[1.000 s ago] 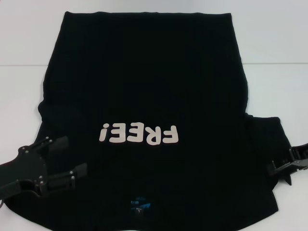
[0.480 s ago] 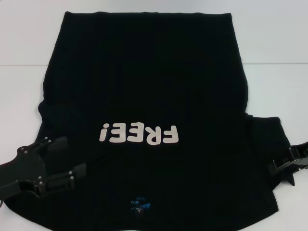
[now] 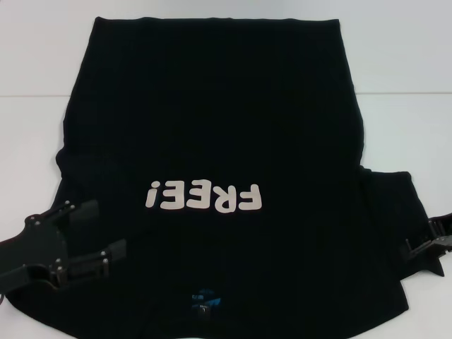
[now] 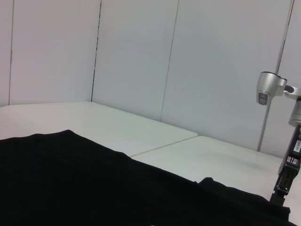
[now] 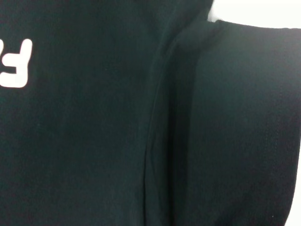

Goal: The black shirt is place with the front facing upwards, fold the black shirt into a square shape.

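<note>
Black shirt lies spread flat, front up, on the white worktop ahead of you, covering most of it. Its long axis runs from near to far: the collar with the small blue neck label is at the near edge, the straight hem is at the far end, and the pale "FREE!" lettering reads upside down from the head camera. One sleeve sticks out toward your right side, its seam and fold showing in the right wrist view beside a piece of the lettering. Your left gripper sits over the shirt's near left corner with its jaws spread wide apart and nothing between them; you cannot tell from the head view whether the lower finger touches the cloth. Your right gripper is at the outer edge of that right sleeve, low against the worktop, and its jaws cannot be read from these views. In the left wrist view the shirt fills the foreground, with the right gripper standing at its far edge. Compared with half a second ago, the right gripper has slid a little outward, the sleeve's corner moving with it; the left gripper and the rest of the shirt have not moved.
</note>
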